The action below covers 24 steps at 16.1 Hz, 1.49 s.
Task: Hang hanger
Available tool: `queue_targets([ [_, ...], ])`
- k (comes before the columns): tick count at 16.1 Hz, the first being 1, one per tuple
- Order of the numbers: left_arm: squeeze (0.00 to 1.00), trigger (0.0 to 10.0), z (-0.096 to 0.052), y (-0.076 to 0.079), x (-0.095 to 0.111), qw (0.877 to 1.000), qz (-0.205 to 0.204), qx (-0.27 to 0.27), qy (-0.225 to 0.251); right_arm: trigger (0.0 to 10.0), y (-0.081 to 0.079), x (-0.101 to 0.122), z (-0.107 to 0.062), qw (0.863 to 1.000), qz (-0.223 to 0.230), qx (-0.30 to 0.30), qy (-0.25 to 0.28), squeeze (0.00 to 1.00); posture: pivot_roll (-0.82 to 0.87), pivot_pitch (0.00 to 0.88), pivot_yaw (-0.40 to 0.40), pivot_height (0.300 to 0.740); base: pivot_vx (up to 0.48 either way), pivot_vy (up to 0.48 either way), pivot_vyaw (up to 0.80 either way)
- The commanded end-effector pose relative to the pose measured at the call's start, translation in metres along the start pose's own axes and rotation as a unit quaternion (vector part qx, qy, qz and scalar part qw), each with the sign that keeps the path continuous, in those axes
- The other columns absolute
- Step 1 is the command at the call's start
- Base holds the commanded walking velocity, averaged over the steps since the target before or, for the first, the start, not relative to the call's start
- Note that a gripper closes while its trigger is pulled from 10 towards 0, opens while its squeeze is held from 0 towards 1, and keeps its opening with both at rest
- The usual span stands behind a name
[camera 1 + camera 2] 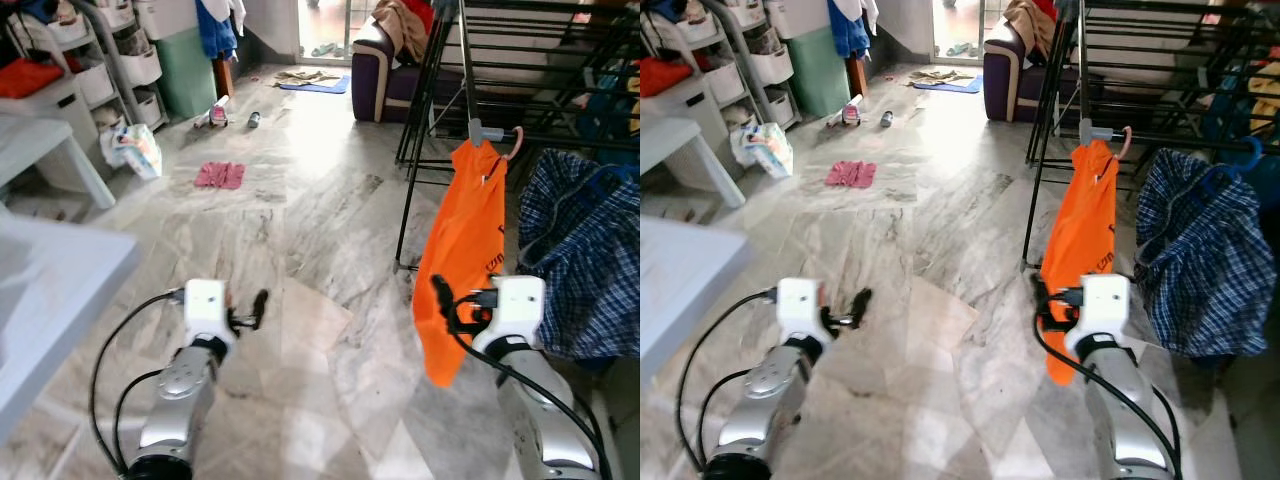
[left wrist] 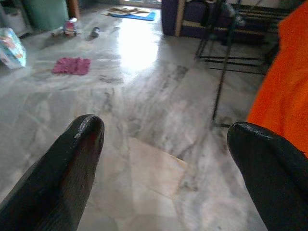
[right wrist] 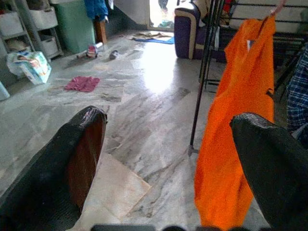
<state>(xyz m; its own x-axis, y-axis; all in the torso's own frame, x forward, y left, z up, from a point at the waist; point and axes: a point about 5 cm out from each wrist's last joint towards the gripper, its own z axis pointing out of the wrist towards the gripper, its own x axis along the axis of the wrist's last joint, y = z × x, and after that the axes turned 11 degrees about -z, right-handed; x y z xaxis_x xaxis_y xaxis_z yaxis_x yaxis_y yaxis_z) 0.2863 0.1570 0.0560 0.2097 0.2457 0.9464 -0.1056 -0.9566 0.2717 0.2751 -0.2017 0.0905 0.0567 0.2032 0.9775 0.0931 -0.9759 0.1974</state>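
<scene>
Fingers of the right gripper spread wide and empty, as do those of the left gripper. One pink plastic hanger carrying one long orange garment hangs on the black metal drying rack, ahead and above, garment hanging vertically, nearest the right arm.

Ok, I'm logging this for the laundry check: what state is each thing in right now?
Orange shirt: hanging on a pink hanger from the drying rack.
Checked shirt: hanging on the rack.
Pink cloth: lying on the floor.
Left gripper: open, holding nothing.
Right gripper: open, holding nothing.
</scene>
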Motion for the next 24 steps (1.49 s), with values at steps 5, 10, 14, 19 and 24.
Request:
queue_targets([
  [5, 0.0, 10.0, -0.003, -0.012, 0.007, 0.999, 0.016, 0.04, 0.025, 10.0, 0.0, 0.002, -0.002, 1.0, -0.009, 0.006, 0.005, 0.0, -0.01, 0.0, 0.028, 0.74, 0.44, 0.0, 0.0],
  [10, 0.0, 10.0, -0.016, -0.033, 0.009, 0.992, 0.049, 0.114, 0.034, 10.0, -0.004, 0.0, -0.005, 1.0, -0.011, 0.012, 0.004, 0.0, 0.0, 0.0, 0.03, 0.74, 0.173, 0.0, 0.0],
  [14, 0.0, 10.0, -0.031, -0.043, 0.004, 0.986, 0.06, 0.154, 0.024, 10.0, -0.007, -0.001, -0.005, 1.0, -0.011, 0.016, 0.005, 0.0, 0.03, 0.0, 0.036, 0.74, 0.0, 0.0, 0.62],
  [19, 0.0, 10.0, -0.032, -0.034, 0.003, 0.992, 0.053, 0.111, 0.017, 10.0, -0.009, -0.001, -0.001, 1.0, -0.009, 0.013, 0.005, 0.0, 0.03, 0.0, 0.025, 0.74, 0.0, 0.0, 0.48],
  [24, 0.0, 10.0, -0.028, -0.031, 0.005, 0.993, 0.049, 0.107, 0.016, 10.0, -0.008, -0.002, -0.003, 1.0, -0.008, 0.002, 0.002, 0.0, 0.02, 0.0, 0.028, 0.74, 0.0, 0.0, 0.0],
])
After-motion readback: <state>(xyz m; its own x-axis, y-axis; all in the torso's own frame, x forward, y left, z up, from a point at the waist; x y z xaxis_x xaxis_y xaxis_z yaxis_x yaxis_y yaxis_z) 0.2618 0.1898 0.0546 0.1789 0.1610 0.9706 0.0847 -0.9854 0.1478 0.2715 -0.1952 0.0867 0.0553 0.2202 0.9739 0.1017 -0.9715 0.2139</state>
